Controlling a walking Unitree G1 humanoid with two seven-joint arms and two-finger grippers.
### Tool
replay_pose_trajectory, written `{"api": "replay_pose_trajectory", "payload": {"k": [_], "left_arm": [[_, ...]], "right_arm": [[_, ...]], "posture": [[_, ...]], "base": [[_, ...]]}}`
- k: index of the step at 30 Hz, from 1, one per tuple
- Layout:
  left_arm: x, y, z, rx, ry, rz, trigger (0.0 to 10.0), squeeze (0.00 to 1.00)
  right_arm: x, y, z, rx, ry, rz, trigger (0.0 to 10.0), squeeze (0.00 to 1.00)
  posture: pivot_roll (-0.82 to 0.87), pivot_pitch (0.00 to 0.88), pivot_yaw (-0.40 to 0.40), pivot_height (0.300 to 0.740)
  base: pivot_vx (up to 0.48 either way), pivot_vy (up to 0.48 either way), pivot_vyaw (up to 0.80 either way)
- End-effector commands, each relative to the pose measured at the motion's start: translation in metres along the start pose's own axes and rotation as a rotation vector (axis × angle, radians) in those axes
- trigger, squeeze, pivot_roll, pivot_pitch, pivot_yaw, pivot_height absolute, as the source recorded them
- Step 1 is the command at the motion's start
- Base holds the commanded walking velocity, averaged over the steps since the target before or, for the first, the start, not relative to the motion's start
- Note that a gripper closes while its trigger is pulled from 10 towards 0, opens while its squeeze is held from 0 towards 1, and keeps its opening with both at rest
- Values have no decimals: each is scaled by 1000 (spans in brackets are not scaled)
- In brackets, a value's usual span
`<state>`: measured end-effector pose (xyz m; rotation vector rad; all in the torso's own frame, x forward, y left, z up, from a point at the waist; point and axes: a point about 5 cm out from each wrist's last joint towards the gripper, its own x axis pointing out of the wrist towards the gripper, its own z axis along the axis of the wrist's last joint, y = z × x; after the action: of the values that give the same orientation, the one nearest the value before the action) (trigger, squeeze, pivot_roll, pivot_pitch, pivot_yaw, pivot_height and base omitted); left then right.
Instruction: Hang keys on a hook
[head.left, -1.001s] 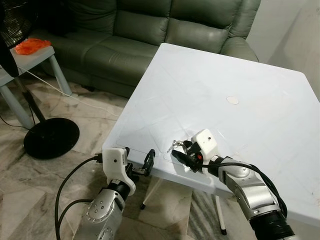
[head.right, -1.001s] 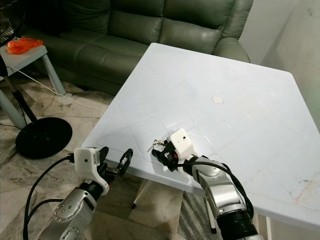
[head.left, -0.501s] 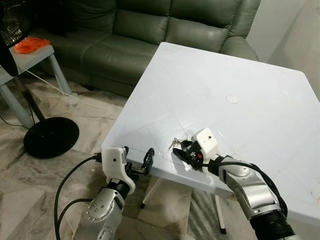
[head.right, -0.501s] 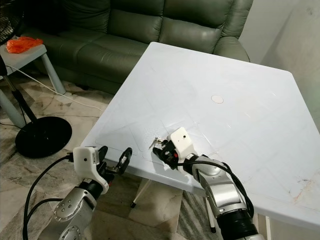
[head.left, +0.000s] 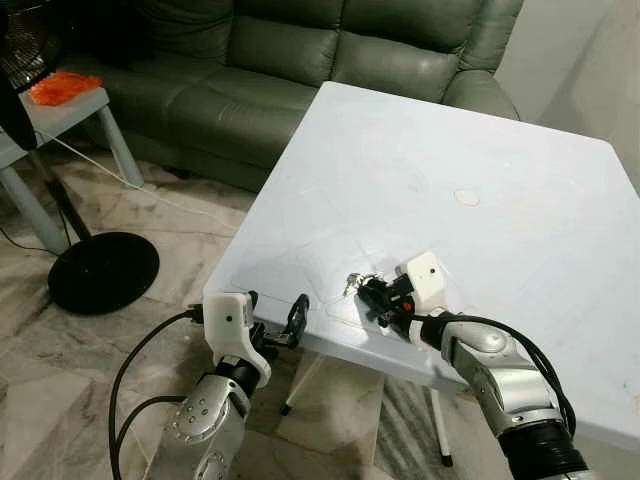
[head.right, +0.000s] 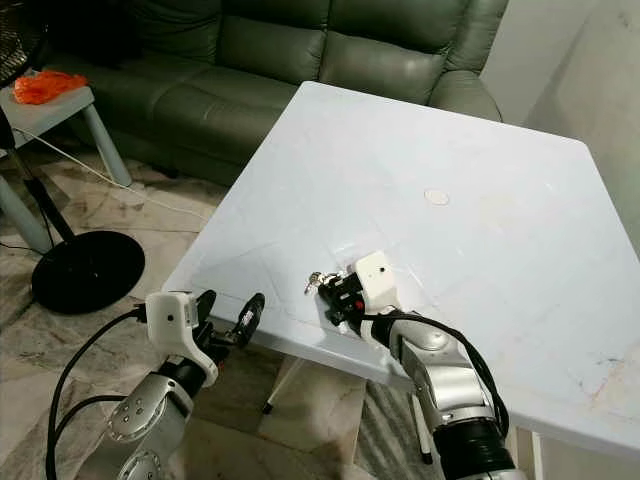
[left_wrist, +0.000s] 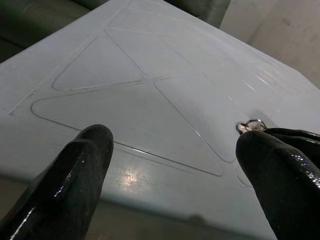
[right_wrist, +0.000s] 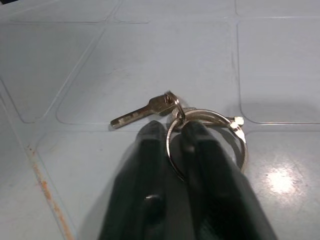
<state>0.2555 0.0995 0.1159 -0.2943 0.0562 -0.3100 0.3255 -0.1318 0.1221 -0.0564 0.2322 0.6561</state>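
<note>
Keys (right_wrist: 167, 111) on a silver ring lie on our white table (head.left: 480, 150), close to its near edge, and our right gripper (head.left: 372, 296) has its two black fingers (right_wrist: 150, 150) pressed together on that ring, one key sticking out flat on the tabletop beyond the fingertips. Our left gripper (head.left: 272, 322) hovers just off the table's near edge, just above the level of the top, with its fingers (left_wrist: 70, 170) spread wide apart and nothing between them; from its wrist view we look across the tabletop at the ring beside our other gripper. Farther off on the table sits a small round mark (head.left: 466, 197). Beyond the table stands a green leather sofa (head.left: 300, 60), and to our left a black fan base (head.left: 103, 272) on the marble floor, next to a small side table (head.left: 55, 110) carrying something orange (head.left: 62, 88).
</note>
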Motion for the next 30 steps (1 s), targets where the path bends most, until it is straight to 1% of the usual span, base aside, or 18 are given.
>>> {"api": "replay_pose_trajectory", "payload": {"k": [1, 10, 12, 17, 19, 20, 21, 22, 23, 24, 28, 29, 30], "left_arm": [[0, -5, -14, -44, 61, 9, 10000, 0], [1, -6, -13, -48, 56, 5, 10000, 0], [1, -6, -13, -47, 55, 4, 10000, 0], [3, -6, -12, -48, 50, 8, 10000, 0], [3, -6, -12, -50, 48, 8, 10000, 0], [4, -6, -12, -49, 48, 8, 10000, 0], [4, -6, -12, -49, 46, 10, 10000, 0], [4, -6, -12, -49, 46, 10, 10000, 0], [5, -6, -12, -48, 46, 10, 10000, 0], [6, -5, -12, -48, 45, 11, 10000, 0], [8, -6, -11, -49, 41, 8, 10000, 0], [9, -6, -10, -48, 41, 8, 10000, 0], [10, -6, -10, -49, 38, 7, 10000, 0]], "right_arm": [[-1, -5, 1, 4, -2, -17, 0, 0], [0, -6, 6, 14, -27, -19, 0, 0], [1, -6, 9, 40, -46, -17, 0, 0], [1, -10, 18, 158, -143, -16, 0, 0], [0, -12, 23, 191, -183, -22, 0, 0], [0, -14, 25, 219, -207, -33, 0, 0], [-2, -18, 30, 260, -253, -64, 0, 0], [-2, -18, 30, 260, -253, -64, 0, 0], [-3, -20, 32, 271, -276, -87, 0, 0], [-4, -22, 34, 295, -296, -105, 0, 0], [-5, -27, 35, 341, -324, -154, 0, 0], [-5, -28, 36, 359, -334, -163, 0, 0], [-6, -30, 36, 408, -344, -181, 0, 0]], "posture": [[86, 160, -120, 740], [90, 146, -122, 740], [90, 146, -122, 740], [91, 145, -124, 740], [89, 146, -124, 740], [88, 146, -124, 740], [88, 146, -124, 740], [88, 146, -124, 740], [88, 146, -124, 740], [85, 145, -122, 740], [81, 144, -121, 740], [81, 144, -121, 740], [77, 140, -120, 740]], "base": [[0, 0, 0], [0, 0, 0], [0, 0, 0], [0, 0, 0], [0, 0, 0], [0, 0, 0], [0, 0, 0], [0, 0, 0], [0, 0, 0], [0, 0, 0], [0, 0, 0], [0, 0, 0], [0, 0, 0]]}}
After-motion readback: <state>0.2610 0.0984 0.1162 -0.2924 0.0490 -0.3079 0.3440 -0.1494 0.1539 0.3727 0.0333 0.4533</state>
